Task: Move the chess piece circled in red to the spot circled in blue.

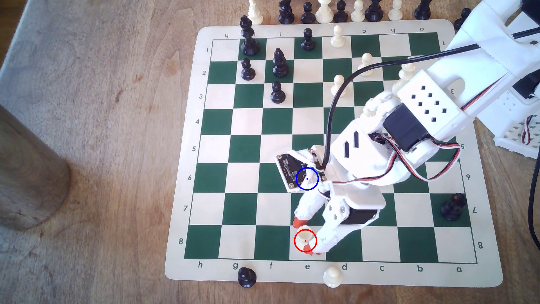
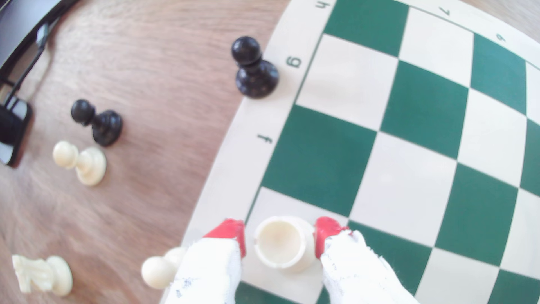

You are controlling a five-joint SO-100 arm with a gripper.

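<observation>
The chess piece point(image 1: 305, 236) is a short cream piece standing inside the red ring on the cream square in column e, row 8, by the board's near edge. My gripper point(image 1: 305, 237) reaches down over it, one red-tipped finger on each side. In the wrist view the chess piece point(image 2: 280, 245) stands upright between the red fingertips point(image 2: 233, 231); a narrow gap shows on one side, and the other tip is close against it. The gripper point(image 2: 280, 233) is open around the piece. The spot's blue ring point(image 1: 307, 178) sits two rows further in along column e, and my wrist's camera board covers the square.
A black pawn point(image 1: 247, 277) and a cream pawn point(image 1: 332, 276) stand on the mat's near margin. A black piece point(image 1: 453, 206) is on a7. Black pieces point(image 1: 277, 62) and cream pawns point(image 1: 338, 83) fill the far rows. A wooden post point(image 1: 26, 175) stands at the exterior view's left.
</observation>
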